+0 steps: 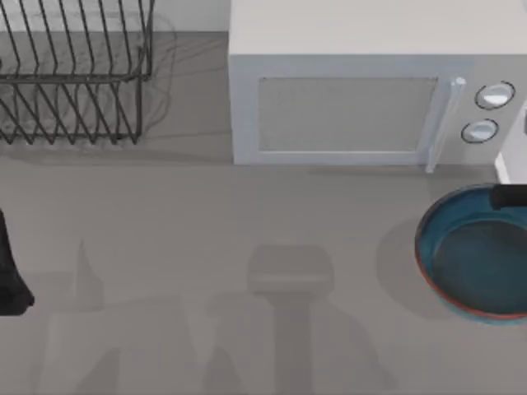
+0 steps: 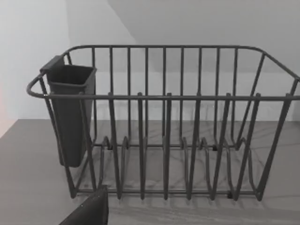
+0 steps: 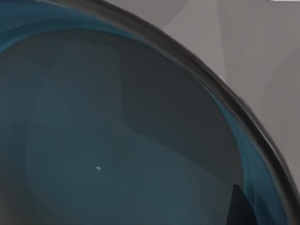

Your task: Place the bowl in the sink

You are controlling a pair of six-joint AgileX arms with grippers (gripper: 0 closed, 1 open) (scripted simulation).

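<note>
The bowl (image 1: 478, 251), glossy deep blue with a thin reddish-brown rim, is at the right edge of the top view, in front of the microwave's right end. It casts a shadow on the counter to its left. My right gripper (image 1: 507, 197) is shut on the bowl's far rim. The right wrist view looks into the bowl's blue inside (image 3: 117, 140), with one dark fingertip (image 3: 240, 208) just inside the rim. My left gripper (image 1: 11, 280) is parked at the left edge of the table. The sink's white edge just shows at the right edge of the top view.
A white microwave (image 1: 354, 90) with two knobs stands at the back, from the centre to the right. A black wire dish rack (image 1: 74, 74) is at the back left; its dark cutlery cup (image 2: 70, 112) shows in the left wrist view. Grey counter (image 1: 247, 263) lies between the arms.
</note>
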